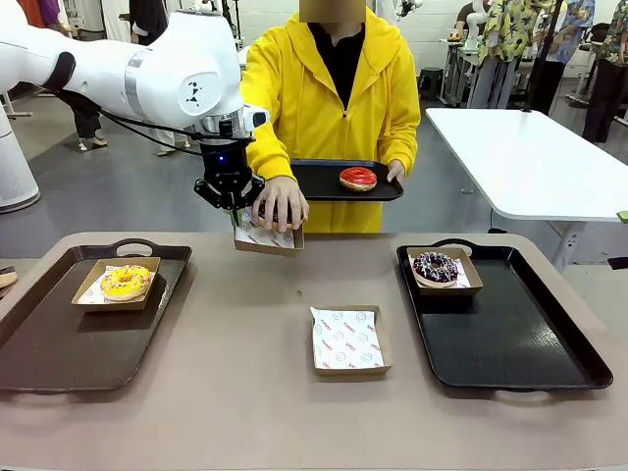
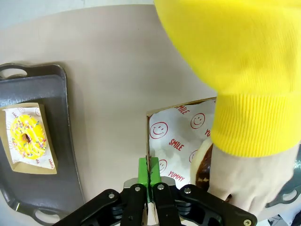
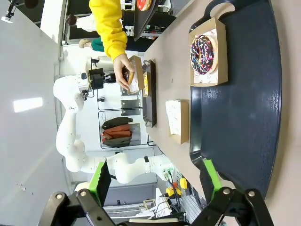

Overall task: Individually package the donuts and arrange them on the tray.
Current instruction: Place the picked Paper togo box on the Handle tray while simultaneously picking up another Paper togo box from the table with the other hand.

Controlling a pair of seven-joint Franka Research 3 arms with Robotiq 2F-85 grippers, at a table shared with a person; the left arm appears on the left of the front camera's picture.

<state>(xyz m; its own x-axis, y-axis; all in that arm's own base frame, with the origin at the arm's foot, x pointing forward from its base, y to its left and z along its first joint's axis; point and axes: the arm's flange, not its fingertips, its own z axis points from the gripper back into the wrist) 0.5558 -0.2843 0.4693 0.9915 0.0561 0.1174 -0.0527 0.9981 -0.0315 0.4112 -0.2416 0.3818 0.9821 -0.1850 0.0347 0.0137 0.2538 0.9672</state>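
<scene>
Tightly, left pincer (image 2: 149,173) on box (image 1: 270,247) edge.

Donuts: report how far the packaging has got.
Done: yellow donut boxed on the left tray, purple donut boxed on the right tray. In hand: the left jaws pinch one box by its rim while the person's hand sets the chocolate donut in it. Left: the red donut on the person's tray, and the empty box mid-table.

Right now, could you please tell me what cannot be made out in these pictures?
Front view: the person's hand covers what lies in the held box.
Left wrist view: the person's hand hides most of the chocolate donut.
Right wrist view: the top edge cuts off the red donut.
</scene>
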